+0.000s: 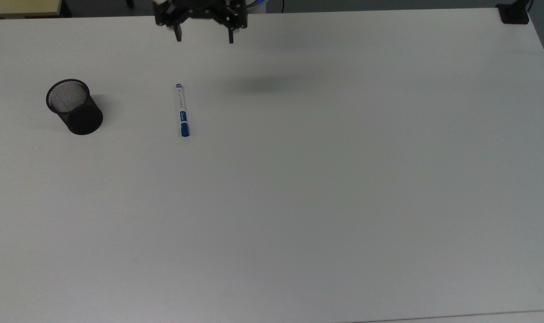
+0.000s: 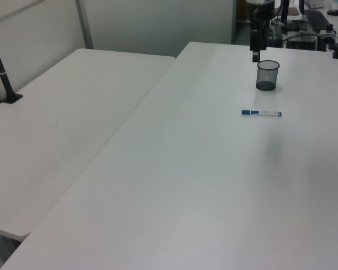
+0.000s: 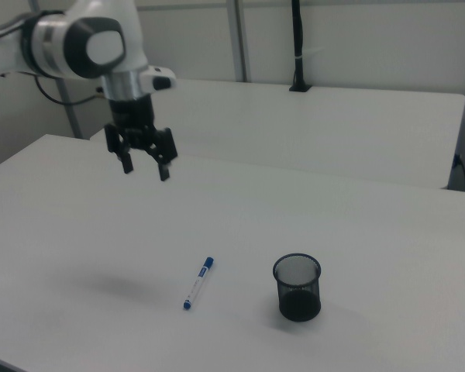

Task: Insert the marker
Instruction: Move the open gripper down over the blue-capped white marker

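Slim white-barrelled marker with a blue cap [image 1: 182,110] lies flat on the wide white table [image 1: 326,188], unheld. In the top view its capped end points toward the bottom of the picture. Also seen in the left view [image 2: 261,113] and the right view [image 3: 198,283].

Black wire-mesh cup [image 1: 74,106] stands upright, mouth open, well apart from the marker on the top view's left; in the right view [image 3: 297,287] it sits on the marker's right, and in the left view [image 2: 267,75] beyond it.

Black two-finger gripper [image 1: 204,37] of the white arm hangs above the table near its far edge in the top view, clear of both objects. In the right view [image 3: 145,169] its fingers point down and stand spread wide, nothing between them. A soft shadow [image 1: 265,84] lies on the table on the top view's right of the marker.
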{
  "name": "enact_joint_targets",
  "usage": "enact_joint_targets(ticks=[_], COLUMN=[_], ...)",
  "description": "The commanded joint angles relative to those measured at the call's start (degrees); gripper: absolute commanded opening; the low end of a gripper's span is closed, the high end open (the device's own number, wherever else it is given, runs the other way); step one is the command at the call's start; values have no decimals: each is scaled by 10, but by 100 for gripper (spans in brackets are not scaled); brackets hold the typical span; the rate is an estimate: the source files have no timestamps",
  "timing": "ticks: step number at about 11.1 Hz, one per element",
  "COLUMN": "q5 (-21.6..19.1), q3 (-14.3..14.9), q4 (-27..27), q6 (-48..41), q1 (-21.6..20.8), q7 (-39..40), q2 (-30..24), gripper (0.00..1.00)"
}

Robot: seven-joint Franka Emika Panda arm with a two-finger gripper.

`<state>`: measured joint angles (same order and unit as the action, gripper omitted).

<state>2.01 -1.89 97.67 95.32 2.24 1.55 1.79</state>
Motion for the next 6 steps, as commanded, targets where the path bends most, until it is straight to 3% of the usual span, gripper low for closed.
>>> enact_joint_targets(ticks=[1,6], q5=[-8,-3], q3=[0,1], q4=[6,90], q6=[41,174], q1=[28,69], q7=[48,127], q2=[34,80], gripper=[100,97])
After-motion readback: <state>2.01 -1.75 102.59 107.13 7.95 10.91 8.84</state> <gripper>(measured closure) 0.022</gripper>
